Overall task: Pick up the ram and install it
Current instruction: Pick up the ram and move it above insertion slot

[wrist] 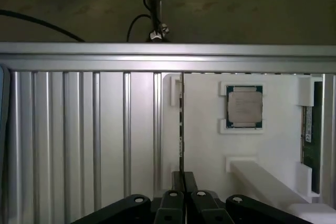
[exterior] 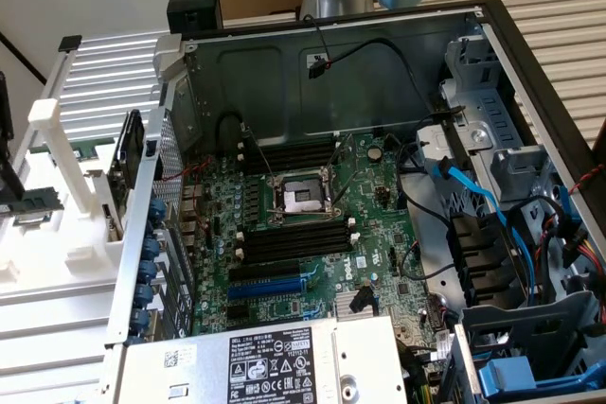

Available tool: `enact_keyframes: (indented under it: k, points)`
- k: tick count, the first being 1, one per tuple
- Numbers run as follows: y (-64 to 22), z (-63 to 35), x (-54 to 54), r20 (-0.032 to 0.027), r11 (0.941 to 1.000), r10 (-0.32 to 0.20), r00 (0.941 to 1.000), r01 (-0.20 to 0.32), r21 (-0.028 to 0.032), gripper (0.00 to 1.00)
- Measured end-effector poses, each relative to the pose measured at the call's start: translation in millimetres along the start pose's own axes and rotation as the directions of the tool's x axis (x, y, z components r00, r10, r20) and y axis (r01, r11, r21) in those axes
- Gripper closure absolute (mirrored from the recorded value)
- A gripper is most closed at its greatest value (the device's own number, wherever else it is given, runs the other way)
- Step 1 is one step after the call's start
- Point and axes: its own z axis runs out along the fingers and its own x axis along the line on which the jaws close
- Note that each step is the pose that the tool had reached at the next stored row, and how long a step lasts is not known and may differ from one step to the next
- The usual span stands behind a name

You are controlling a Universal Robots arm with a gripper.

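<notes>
The ram (wrist: 181,124) is a thin green stick seen edge-on, running from a white clip of the fixture (wrist: 210,145) down between my fingertips. My gripper (wrist: 181,181) is shut on its near end. In the exterior view the ram (exterior: 36,202) lies level over the white fixture (exterior: 57,120) at the far left, and my gripper (exterior: 15,194) reaches it from the picture's left edge. The black memory slots (exterior: 289,241) sit on the green motherboard (exterior: 312,262) inside the open case, well to the exterior view's right of the ram.
A square silver processor chip (wrist: 244,106) rests in a pocket of the fixture, with another green board (wrist: 310,129) on edge beside it. A dark expansion card (exterior: 128,163) stands upright by the case wall (exterior: 142,262). Cables (exterior: 473,196) and drive bays crowd the case's right side.
</notes>
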Motion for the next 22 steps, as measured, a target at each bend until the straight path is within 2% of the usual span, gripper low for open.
enact_keyframes:
  k: [4, 6, 8, 12, 16, 17, 20, 21, 22]
  points:
    - [-0.5, -36.3, -0.7, -0.0051, 1.0, 0.0, 1.0, 0.0, 0.0001, 0.88]
    - [-0.8, -45.6, -0.9, -0.0065, 1.0, 0.0, 1.0, 0.0, 0.0001, 0.88]
    - [-6.9, -62.6, 0.3, -0.0071, 1.0, 0.0, 1.0, 0.0, -0.0028, 0.88]
    - [-7.4, -62.9, 0.3, -0.0076, 1.0, 0.0, 1.0, 0.0, -0.0035, 0.88]
    - [-22.9, -66.8, 0.0, -0.008, 1.0, 0.0, 1.0, 0.0, -0.0036, 0.88]
    - [-29.3, -71.3, -0.2, -0.0078, 1.0, 0.0, 1.0, 0.0, -0.0034, 0.88]
    - [-39.2, -79.7, -0.4, -0.008, 1.0, 0.0, 1.0, 0.0, -0.0035, 0.88]
    - [-51.0, -88.6, -0.8, -0.008, 1.0, 0.0, 1.0, 0.0, -0.0034, 0.88]
    - [-54.9, -91.6, -0.9, -0.008, 1.0, 0.0, 1.0, 0.0, -0.0034, 0.88]
